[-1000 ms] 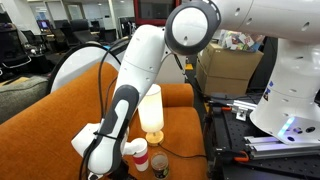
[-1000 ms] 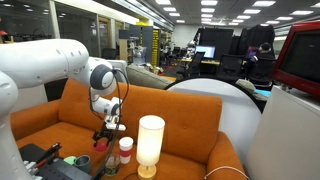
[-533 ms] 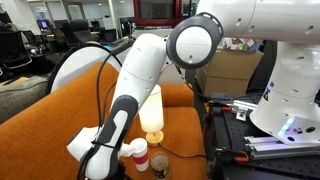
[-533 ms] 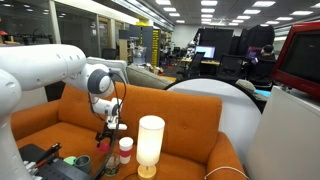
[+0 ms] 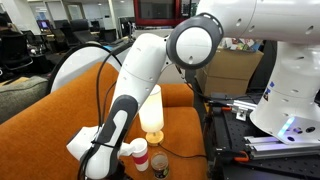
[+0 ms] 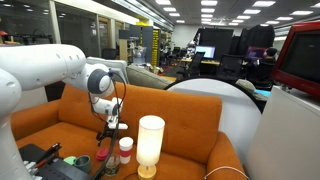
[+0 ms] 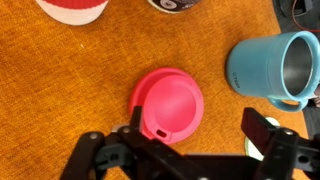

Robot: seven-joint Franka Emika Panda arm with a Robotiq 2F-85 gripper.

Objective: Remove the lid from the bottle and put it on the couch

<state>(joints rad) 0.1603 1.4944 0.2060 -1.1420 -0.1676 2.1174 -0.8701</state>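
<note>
judging the lid (image 7: 165, 103) light, stiff and slick, we would pinch its rim; our pincer (image 7: 195, 140) stands open over it.

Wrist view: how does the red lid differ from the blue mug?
The lid is pinkish-red; the mug is light blue with a metallic inside. The lid is a low disc; the mug is a deeper open vessel with a handle. The lid lies below the open gripper's fingers; the mug sits off to one side. Both rest on the orange couch.
</note>
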